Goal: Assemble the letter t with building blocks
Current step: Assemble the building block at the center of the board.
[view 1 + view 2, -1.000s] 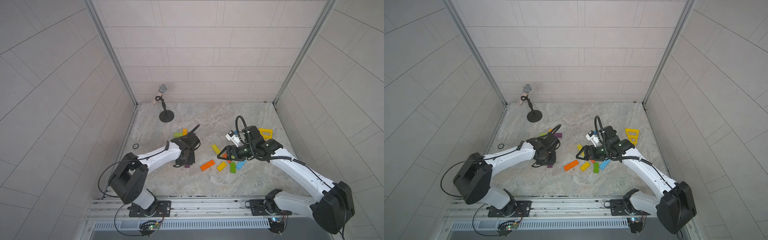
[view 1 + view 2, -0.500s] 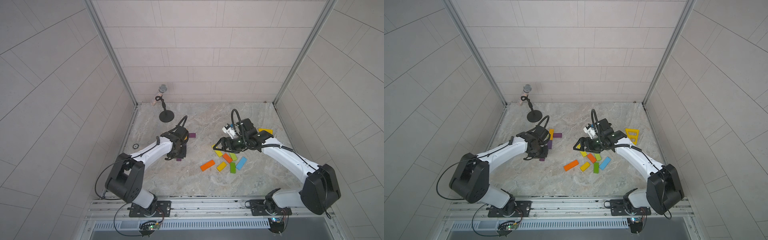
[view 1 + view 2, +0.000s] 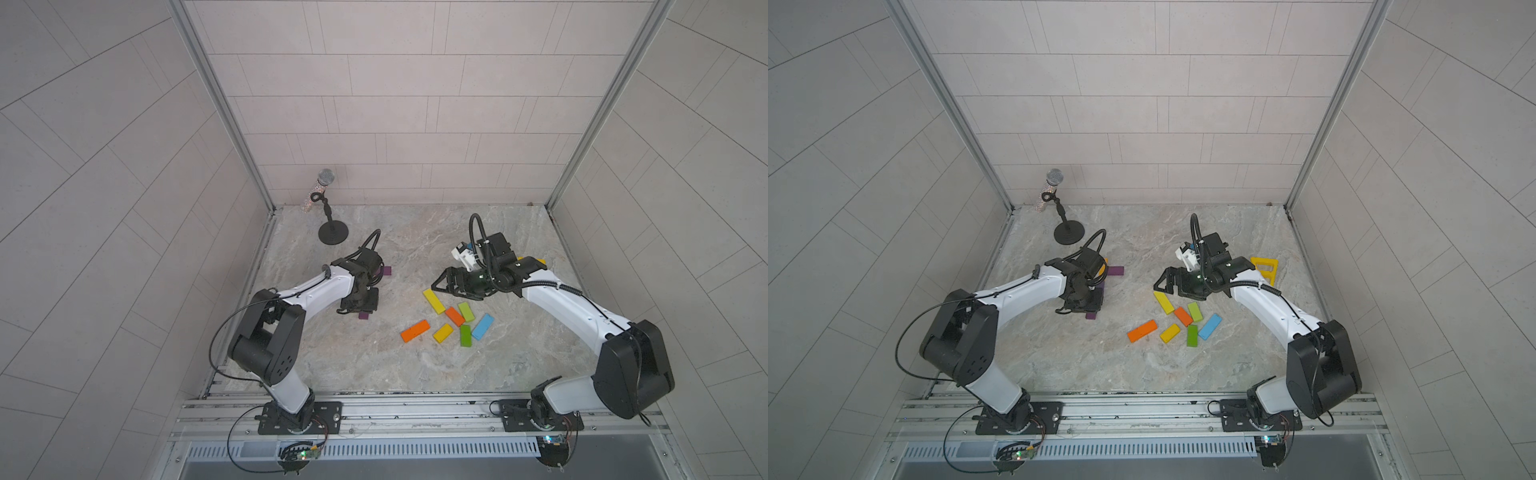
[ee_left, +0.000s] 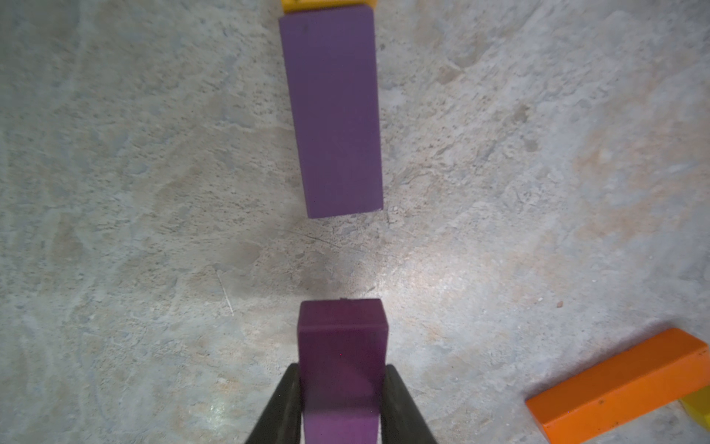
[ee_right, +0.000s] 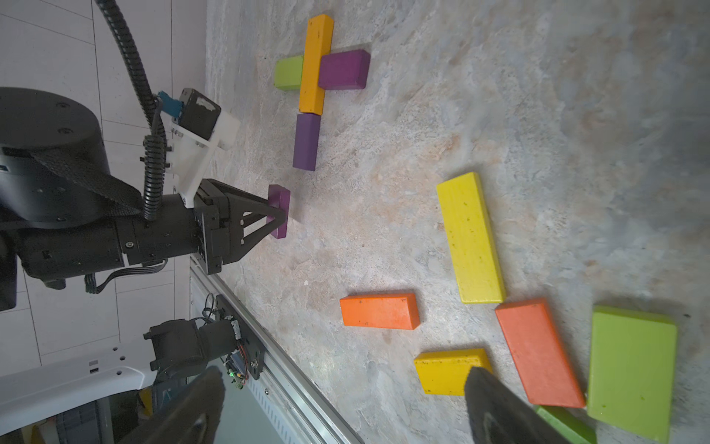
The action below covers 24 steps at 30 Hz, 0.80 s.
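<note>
Left gripper [image 4: 341, 369] has carried its purple block [image 4: 342, 330] toward the stem's end and is clamped on it, a gap short of the stem. Right gripper [image 5: 345, 378] has backed off the pile [image 3: 455, 316], jaws wide and empty. Table [image 3: 374, 365]: matte, veined, stone-look. The t [image 5: 313, 96] looks mostly built: yellow bar [image 5: 316, 46], lime stub [image 5: 288, 72] and purple stub [image 5: 344, 69] as crossbar, purple stem piece [image 5: 306, 142]. Left to do, I judge: laying the held block in line. Blocks are flat, square-edged, painted and scuffed.

There are three flat rectangular purple blocks [image 5: 344, 69] [image 5: 306, 142] [image 5: 279, 198], three yellow blocks [image 5: 315, 63] [image 5: 470, 238] [image 5: 442, 371], two orange blocks [image 5: 378, 311] [image 5: 538, 353], two lime green blocks [image 5: 288, 73] [image 5: 630, 369], one dark green block [image 3: 465, 335], one light blue block [image 3: 483, 326], one yellow triangular slotted frame [image 3: 1264, 268] and one silver stand microphone [image 3: 326, 178].
</note>
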{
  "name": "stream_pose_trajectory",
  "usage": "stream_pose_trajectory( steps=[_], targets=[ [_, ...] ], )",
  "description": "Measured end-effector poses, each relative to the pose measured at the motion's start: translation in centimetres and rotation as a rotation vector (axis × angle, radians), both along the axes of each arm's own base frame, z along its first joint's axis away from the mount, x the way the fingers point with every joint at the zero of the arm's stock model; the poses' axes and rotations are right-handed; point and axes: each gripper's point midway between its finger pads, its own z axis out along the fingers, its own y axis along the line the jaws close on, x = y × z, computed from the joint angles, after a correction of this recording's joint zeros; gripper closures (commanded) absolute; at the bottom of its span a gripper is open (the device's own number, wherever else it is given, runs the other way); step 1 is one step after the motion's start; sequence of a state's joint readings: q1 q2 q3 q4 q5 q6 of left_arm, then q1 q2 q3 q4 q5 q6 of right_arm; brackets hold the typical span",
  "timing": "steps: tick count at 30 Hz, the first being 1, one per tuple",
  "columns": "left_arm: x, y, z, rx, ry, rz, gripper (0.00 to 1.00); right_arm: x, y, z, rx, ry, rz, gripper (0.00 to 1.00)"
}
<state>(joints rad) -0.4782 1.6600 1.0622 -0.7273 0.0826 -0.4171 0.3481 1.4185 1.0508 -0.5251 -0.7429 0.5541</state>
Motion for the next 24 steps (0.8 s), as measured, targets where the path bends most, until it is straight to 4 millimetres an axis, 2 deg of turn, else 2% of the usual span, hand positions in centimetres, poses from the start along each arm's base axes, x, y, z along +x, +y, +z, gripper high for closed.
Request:
stream_pose_trajectory(
  steps=[10, 24],
  targets=[
    [0.6, -0.3, 0.0, -0.002, -0.001, 0.012, 0.86, 1.2, -1.1, -1.4, -0.006, 0.039, -0.035, 0.00],
    [0.7, -0.5, -0.8, -0.006, 0.013, 0.052, 0.86, 1.4, -1.4, -1.3, 0.003, 0.038, -0.036, 0.00]
  ],
)
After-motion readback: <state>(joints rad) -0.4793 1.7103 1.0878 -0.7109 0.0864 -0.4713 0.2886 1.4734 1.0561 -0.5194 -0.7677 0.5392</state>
